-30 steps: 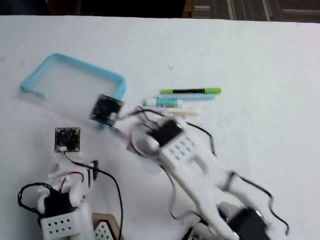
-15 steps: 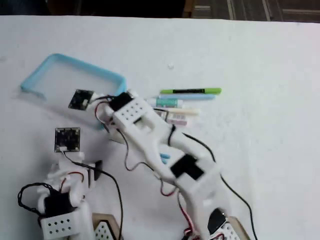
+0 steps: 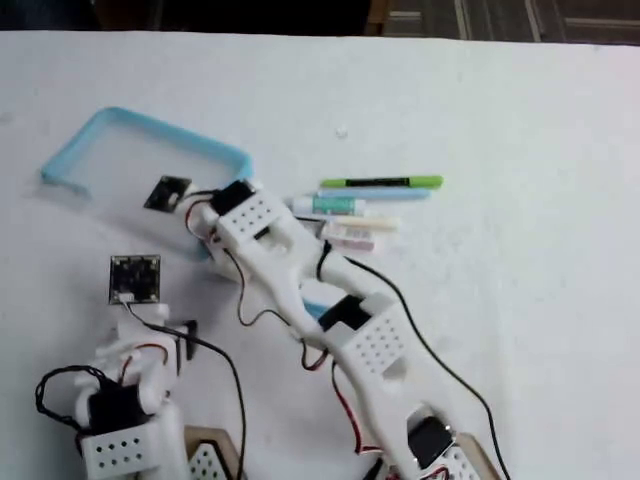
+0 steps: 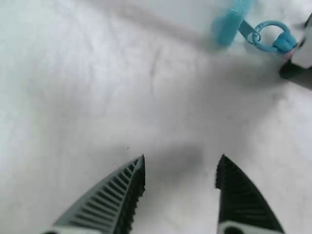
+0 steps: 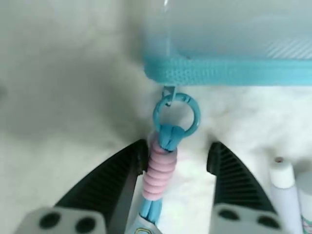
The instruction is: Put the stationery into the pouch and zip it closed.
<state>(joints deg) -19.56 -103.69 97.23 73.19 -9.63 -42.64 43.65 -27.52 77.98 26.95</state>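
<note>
The clear pouch point(image 3: 140, 150) with a blue zipper edge lies at the table's far left. My right arm point(image 3: 290, 260) stretches from the near edge to the pouch's near right corner. My right gripper point(image 5: 178, 146) is open, its fingers on either side of the zipper pull's pink beads point(image 5: 160, 170), below the blue ring point(image 5: 176, 114) and the zipper edge point(image 5: 229, 73). A green highlighter point(image 3: 385, 182), a blue pen point(image 3: 395, 194), a teal stick point(image 3: 335, 205) and a pinkish piece point(image 3: 350, 238) lie on the table right of the pouch. My left gripper point(image 4: 181, 168) hangs open over bare table, near the pull ring point(image 4: 268, 36).
My left arm point(image 3: 125, 400) sits at the near left corner, folded back. The white table point(image 3: 520, 120) is open to the right and far side. A small white speck point(image 3: 342, 131) lies beyond the pens.
My right arm has swung left and stretched out, bringing its wrist over the pouch's near right corner. The left arm has stayed still.
</note>
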